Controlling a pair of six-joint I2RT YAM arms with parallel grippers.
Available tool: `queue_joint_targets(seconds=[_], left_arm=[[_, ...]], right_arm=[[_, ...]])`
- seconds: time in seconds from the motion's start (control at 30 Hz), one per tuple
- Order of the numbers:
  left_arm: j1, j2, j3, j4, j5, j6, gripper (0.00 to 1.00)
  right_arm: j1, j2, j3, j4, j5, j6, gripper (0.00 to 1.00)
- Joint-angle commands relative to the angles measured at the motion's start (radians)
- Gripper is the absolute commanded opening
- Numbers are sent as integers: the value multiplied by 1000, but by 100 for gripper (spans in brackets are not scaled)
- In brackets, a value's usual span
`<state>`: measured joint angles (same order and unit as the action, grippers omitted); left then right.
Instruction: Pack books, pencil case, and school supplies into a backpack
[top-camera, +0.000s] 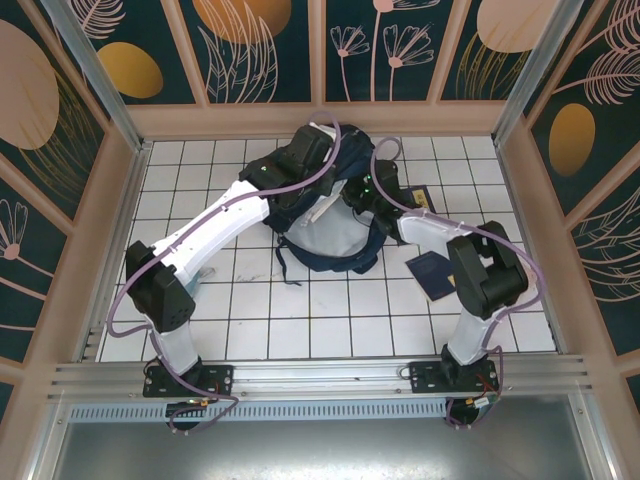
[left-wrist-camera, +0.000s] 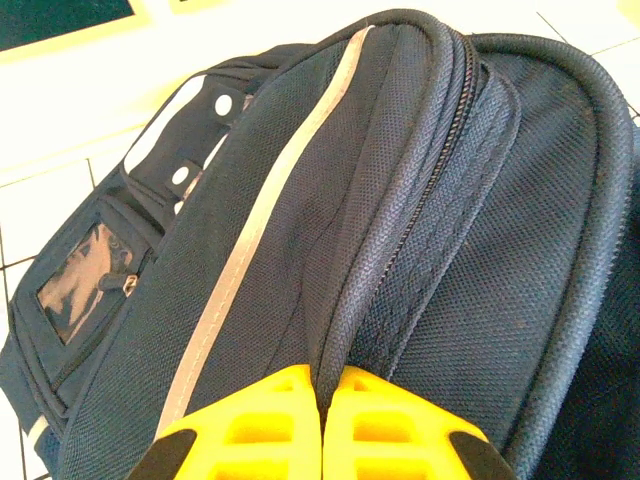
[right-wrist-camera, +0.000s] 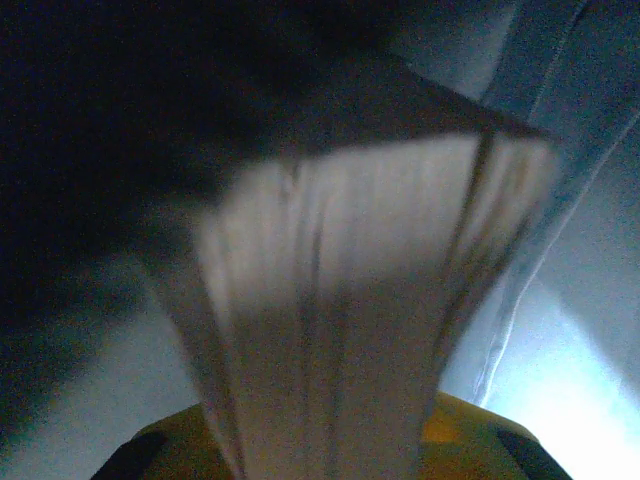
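The navy backpack (top-camera: 350, 165) stands at the middle back of the table, its mouth showing pale lining (top-camera: 335, 235). In the left wrist view the backpack (left-wrist-camera: 420, 180) shows its white stripe (left-wrist-camera: 262, 215), and my left gripper (left-wrist-camera: 323, 385) is shut on a ridge of fabric beside the zip. My left gripper (top-camera: 305, 203) sits at the bag's upper left rim. My right gripper (top-camera: 362, 200) reaches into the mouth from the right. In the right wrist view my right gripper (right-wrist-camera: 330, 445) is shut on a book (right-wrist-camera: 360, 300), page edges facing the camera, inside the pale lining (right-wrist-camera: 565, 360).
A dark navy book (top-camera: 432, 272) lies flat on the white tiled table (top-camera: 300, 320) to the right of the bag, close to the right arm's elbow. Another dark flat item (top-camera: 426, 196) lies behind it. Patterned walls close in the table on three sides.
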<state>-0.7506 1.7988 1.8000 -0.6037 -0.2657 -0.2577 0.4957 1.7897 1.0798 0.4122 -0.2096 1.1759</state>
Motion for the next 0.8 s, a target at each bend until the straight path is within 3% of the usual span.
queue_joint_targets(seconds=[0.0, 0.27, 0.47, 0.5, 0.63, 0.7, 0.77], left_arm=[[-7, -79, 9, 93, -47, -55, 0], [-7, -79, 2, 88, -10, -61, 0], [-5, -76, -2, 79, -38, -55, 0], [-5, -68, -5, 78, -56, -54, 0], [7, -30, 9, 68, -87, -62, 0], [18, -16, 21, 70, -91, -67, 0], [30, -2, 34, 69, -95, -69, 0]], right_arm=[[18, 68, 52, 141, 20, 92, 0], [23, 146, 83, 246, 127, 153, 0], [9, 250, 214, 186, -54, 176, 7], [8, 235, 200, 177, -62, 170, 12], [-14, 151, 124, 149, -139, 179, 49], [-30, 101, 82, 93, -188, 173, 60], [-52, 53, 45, 35, -242, 165, 65]])
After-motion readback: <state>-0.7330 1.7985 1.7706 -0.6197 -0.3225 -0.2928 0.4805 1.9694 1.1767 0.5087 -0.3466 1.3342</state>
